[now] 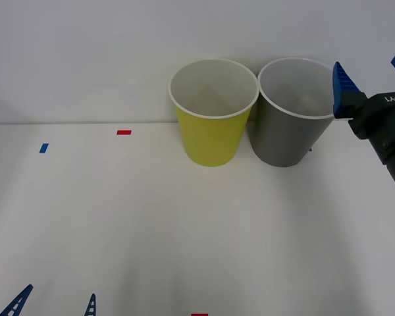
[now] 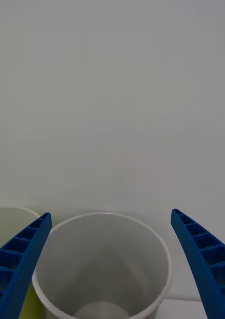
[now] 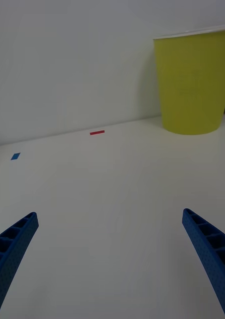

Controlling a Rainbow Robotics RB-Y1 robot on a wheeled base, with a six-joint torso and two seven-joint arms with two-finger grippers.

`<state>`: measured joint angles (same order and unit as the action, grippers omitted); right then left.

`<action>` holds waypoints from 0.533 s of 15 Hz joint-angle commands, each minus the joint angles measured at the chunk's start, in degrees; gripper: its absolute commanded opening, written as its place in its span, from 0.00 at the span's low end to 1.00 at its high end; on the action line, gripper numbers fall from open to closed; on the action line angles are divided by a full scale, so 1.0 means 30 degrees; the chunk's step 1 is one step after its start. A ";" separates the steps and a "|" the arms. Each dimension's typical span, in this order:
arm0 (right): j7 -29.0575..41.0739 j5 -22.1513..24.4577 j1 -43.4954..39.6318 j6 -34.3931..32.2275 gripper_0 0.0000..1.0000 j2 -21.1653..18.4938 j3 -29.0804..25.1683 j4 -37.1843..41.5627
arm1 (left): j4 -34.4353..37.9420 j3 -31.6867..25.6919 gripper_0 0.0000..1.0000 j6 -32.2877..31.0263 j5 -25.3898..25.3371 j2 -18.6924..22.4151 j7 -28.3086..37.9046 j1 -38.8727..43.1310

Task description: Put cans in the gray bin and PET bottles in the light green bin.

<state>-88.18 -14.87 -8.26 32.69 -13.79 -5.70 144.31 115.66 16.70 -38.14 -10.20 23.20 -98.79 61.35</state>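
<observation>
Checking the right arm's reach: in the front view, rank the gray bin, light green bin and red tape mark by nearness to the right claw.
1. Gray bin, directly beside the right claw.
2. Light green bin, left of it.
3. Red tape mark, farther left.

A smooth, matt white table (image 1: 118,224) is seen. The light green bin (image 1: 212,135) and gray bin (image 1: 286,138) look like matt paper, with pale, smooth inner walls. Blue ribbed plastic fingers (image 2: 18,259) are shown, matt in finish.
</observation>
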 commanded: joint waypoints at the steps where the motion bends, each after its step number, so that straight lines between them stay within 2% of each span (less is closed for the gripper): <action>1: 0.0007 -0.0055 -0.2401 -0.2547 0.80 0.0027 0.0611 0.0001 | 0.0000 0.0000 1.00 0.0000 0.0000 0.0000 0.0000 0.0000; 6: -0.0198 0.0092 -0.5302 -0.5301 0.80 0.0290 0.1197 -0.0321 | 0.0000 0.0000 1.00 0.0000 0.0000 0.0000 0.0000 0.0000; 8: -0.0344 0.0180 -0.5741 -0.8993 0.80 0.0115 0.1636 -0.2753 | 0.0000 0.0000 1.00 0.0000 0.0000 0.0000 0.0000 0.0000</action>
<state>-88.83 -14.59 -24.49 13.24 -13.00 -1.85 141.53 115.66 16.70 -38.14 -10.19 23.20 -98.79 61.35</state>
